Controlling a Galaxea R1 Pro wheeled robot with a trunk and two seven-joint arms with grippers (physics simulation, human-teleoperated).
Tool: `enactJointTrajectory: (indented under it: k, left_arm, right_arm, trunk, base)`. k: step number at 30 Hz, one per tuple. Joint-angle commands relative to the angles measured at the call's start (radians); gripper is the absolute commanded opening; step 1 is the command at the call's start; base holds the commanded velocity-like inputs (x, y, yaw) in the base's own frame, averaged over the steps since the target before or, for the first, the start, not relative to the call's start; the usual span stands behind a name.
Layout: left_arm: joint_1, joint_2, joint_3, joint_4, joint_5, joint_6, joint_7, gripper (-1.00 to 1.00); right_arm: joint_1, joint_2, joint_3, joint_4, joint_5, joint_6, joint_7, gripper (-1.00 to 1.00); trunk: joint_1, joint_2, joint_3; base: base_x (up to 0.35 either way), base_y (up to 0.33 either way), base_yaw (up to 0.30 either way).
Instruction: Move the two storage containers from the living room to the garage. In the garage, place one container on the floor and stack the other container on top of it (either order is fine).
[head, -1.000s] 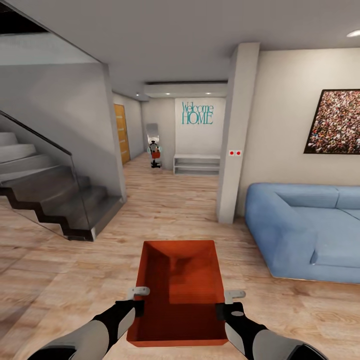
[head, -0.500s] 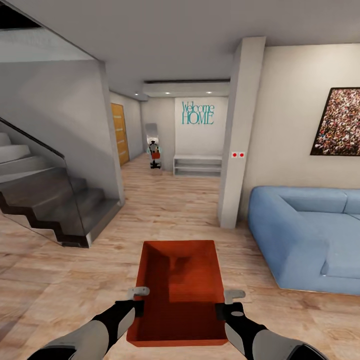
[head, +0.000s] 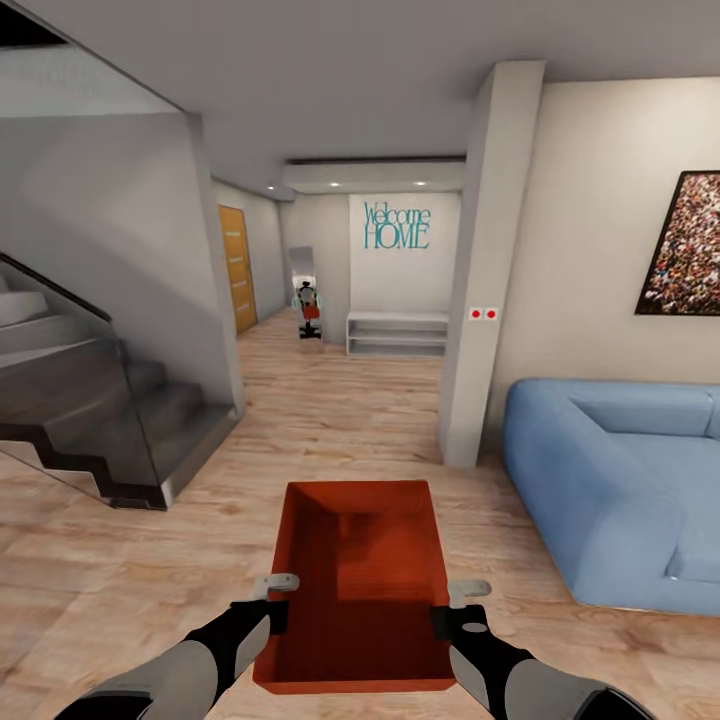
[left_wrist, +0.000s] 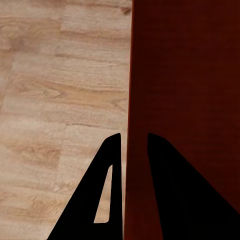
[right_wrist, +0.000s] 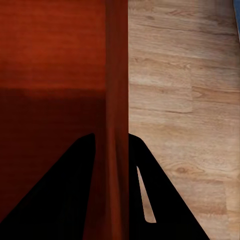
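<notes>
Dead centre at six o'clock, the orange-red rectangular thin-walled storage container (head: 356, 590) rides between both arms, above the light wood-plank flooring (head: 330, 420). Its long axis runs straight ahead toward twelve o'clock, open top up. The left tool (head: 272, 600) pinches the container's left wall, one finger inside and one outside, and the right tool (head: 452, 606) pinches the right wall the same way, so each arm is equally near. The blue fabric sofa (head: 620, 480) sits at three o'clock, the dark staircase (head: 90, 400) at nine. Ahead at twelve, the hallway with the teal "Welcome HOME" lettering (head: 396, 226) looks like the route out toward the garage.
</notes>
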Motion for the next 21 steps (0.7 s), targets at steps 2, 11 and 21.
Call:
enactJointTrajectory:
  k: [2,11,21]
  left_arm:
    - [-0.001,0.003,0.0,-0.004,-0.019,0.007,0.031,-1.0]
    - [-0.001,0.003,-0.002,-0.004,-0.019,0.007,0.03,-1.0]
    - [-0.001,0.003,-0.002,-0.004,-0.018,0.006,0.029,-1.0]
  right_arm:
    - [-0.001,-0.014,0.005,0.003,-0.018,-0.007,-0.005,-1.0]
    - [-0.001,-0.014,0.005,0.003,-0.018,-0.007,-0.005,-1.0]
    - [-0.001,-0.016,0.005,0.003,-0.018,-0.007,-0.005,-1.0]
  trunk:
    - [0.001,-0.002,-0.002]
    - [0.001,-0.002,-0.002]
    - [0.001,-0.002,-0.002]
  base:
    - [0.323,0.0,0.0]
    - [0.323,0.0,0.0]
    - [0.323,0.0,0.0]
